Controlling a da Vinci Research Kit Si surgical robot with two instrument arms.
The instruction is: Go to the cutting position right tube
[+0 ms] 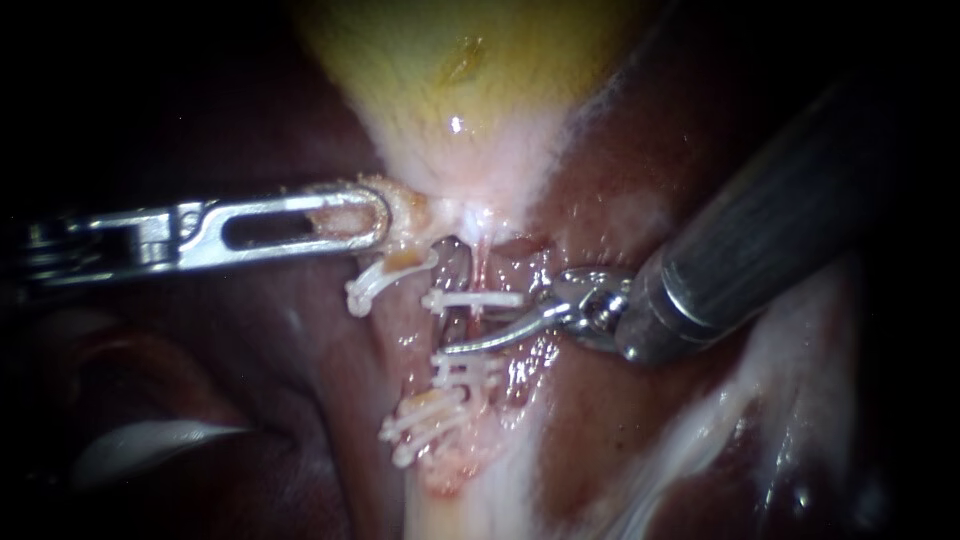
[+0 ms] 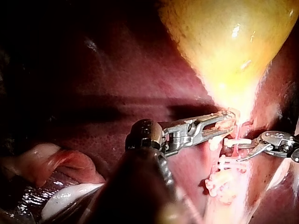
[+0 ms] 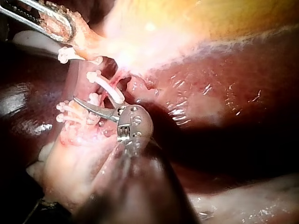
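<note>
1. Our left instrument (image 1: 372, 215) has its jaws clenched on the pale tissue at the narrow end of the gallbladder (image 1: 450, 60). We judge this hold draws the neck up and to the side, so the tubes below stand stretched and apart from the liver (image 1: 610, 420).
2. The right tube (image 1: 478, 318) runs down from that neck, with an upper clip (image 1: 478, 298) across it and lower clips (image 1: 462, 368) further down.
3. Our right instrument (image 1: 470, 343) reaches in with a thin curved blade that lies across the right tube, in the bare stretch between the upper clip and the lower clips. That gap seems the intended cutting site, since clips seal both sides.
4. Both blades show, set apart, so we can tell that this instrument is open.
</note>
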